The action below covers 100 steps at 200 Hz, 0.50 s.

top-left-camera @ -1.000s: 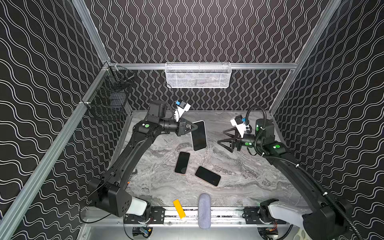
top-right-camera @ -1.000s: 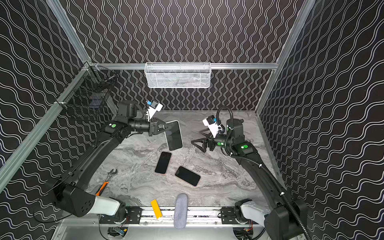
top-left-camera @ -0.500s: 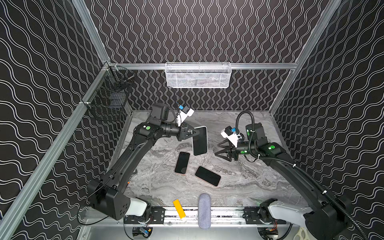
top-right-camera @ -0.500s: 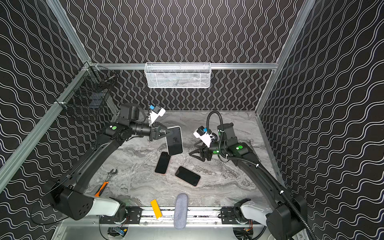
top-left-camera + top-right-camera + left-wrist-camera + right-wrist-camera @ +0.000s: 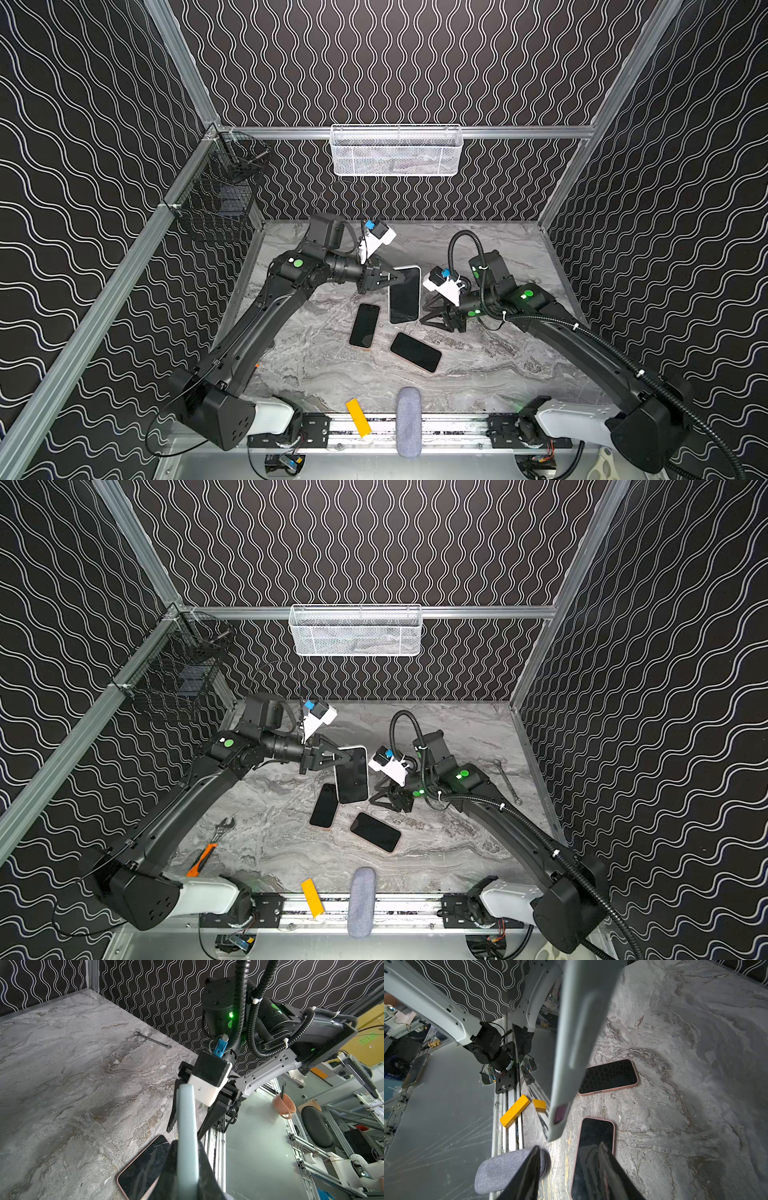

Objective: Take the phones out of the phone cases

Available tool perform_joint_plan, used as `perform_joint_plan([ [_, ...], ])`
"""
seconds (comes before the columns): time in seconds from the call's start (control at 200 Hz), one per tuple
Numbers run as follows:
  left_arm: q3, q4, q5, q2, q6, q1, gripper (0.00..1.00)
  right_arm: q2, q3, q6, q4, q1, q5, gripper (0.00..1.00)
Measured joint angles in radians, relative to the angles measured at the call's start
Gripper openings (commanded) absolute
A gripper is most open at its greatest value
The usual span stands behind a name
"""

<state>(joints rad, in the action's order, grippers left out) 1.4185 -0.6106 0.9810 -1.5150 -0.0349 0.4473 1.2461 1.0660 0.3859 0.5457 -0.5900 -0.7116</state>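
Lifted over the worktop's (image 5: 498, 374) middle, screen up: pale-cased phone (image 5: 404, 296), pinched at its far end in the fingers of the left gripper (image 5: 390, 277). Just beyond its free end, fingers spread and around nothing: right gripper (image 5: 568, 1146). Flat nearby, two other phones (image 5: 365, 325). Likely trouble: closing off-centre, twisting the case from the pinch, dropping onto them.

both top views sit high above the front rail (image 5: 436, 428), angled down toward the back wall (image 5: 395, 62), wide enough for the table (image 5: 478, 374) and both arms, near-identical framing. left wrist cam sits tight behind the cased phone (image 5: 187, 1136), facing the right arm (image 5: 270, 1022). right wrist cam looks along the same phone toward the front rail, so both wrist views share it.
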Motion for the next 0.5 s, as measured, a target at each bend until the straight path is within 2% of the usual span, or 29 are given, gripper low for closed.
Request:
perform_joint_plan([
  [0.315,0.001,-0.032,0.02,-0.024,-0.032,0.004,0.0,0.028,0.009,0.006,0.008,-0.061,0.016,0.37],
  [0.501,0.003,-0.036,0.019,-0.028,-0.043,0.003,0.0,0.061,0.033,0.03,0.013,-0.074,0.018,0.29],
])
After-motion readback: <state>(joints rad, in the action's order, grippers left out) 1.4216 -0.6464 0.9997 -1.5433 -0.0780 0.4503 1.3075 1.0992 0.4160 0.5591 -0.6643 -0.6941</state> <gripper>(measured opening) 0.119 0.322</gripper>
